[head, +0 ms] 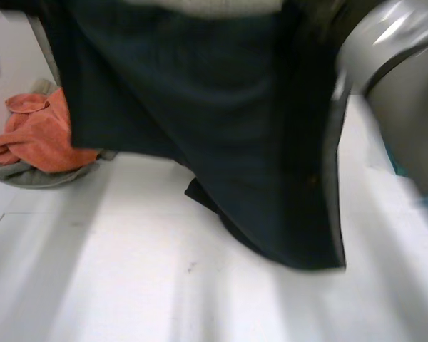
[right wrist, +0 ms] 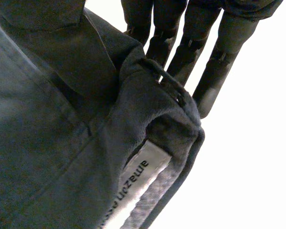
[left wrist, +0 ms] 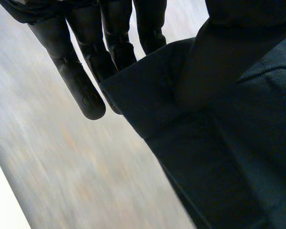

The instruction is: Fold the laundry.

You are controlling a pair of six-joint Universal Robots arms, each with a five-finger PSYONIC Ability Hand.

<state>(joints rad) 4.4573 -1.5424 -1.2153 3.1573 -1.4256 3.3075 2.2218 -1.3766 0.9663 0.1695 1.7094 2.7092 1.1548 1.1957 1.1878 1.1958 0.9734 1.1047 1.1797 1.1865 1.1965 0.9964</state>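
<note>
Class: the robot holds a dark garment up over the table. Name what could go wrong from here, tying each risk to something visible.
The left hand and right hand each pinch only an edge of the dark garment between straight fingers and thumb; it could slip free.
Its lower end hangs near the table and may bunch when laid down.
The orange cloth lies close by and could get snagged.

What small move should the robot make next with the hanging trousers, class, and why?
Probably lower the left hand and right hand to lay the dark trousers flat on the white table. Both hands pinch the top edge, the lower end hangs above the table, and the orange cloth lies off to one side.
</note>
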